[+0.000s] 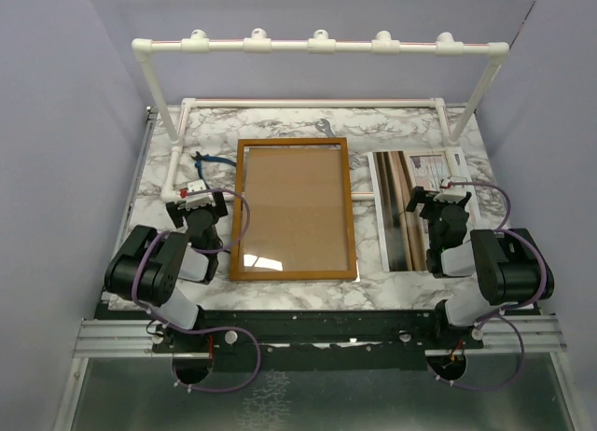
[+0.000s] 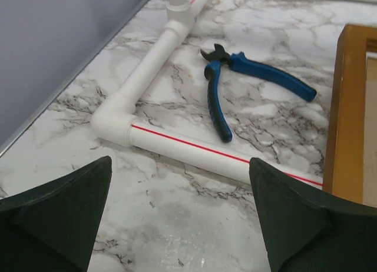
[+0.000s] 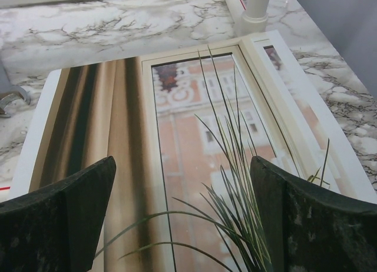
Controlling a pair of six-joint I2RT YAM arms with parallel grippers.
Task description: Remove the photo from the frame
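The frame (image 1: 293, 274), with its orange-brown wooden border, lies flat mid-table and shows plain brown board inside; its edge (image 2: 344, 107) appears in the left wrist view. The photo (image 1: 403, 216) lies flat on the table to the right of the frame, picturing curtains, a window and grassy leaves (image 3: 194, 166). My right gripper (image 1: 437, 200) (image 3: 182, 216) hovers open just above the photo, nothing between its fingers. My left gripper (image 1: 198, 200) (image 2: 179, 216) stands open over bare marble left of the frame.
A white pipe rack (image 1: 317, 46) spans the back, with low pipes (image 2: 177, 143) on the table at left. Blue-handled pliers (image 2: 227, 89) lie beyond that pipe. A metal tool (image 3: 9, 100) lies left of the photo. Grey walls close both sides.
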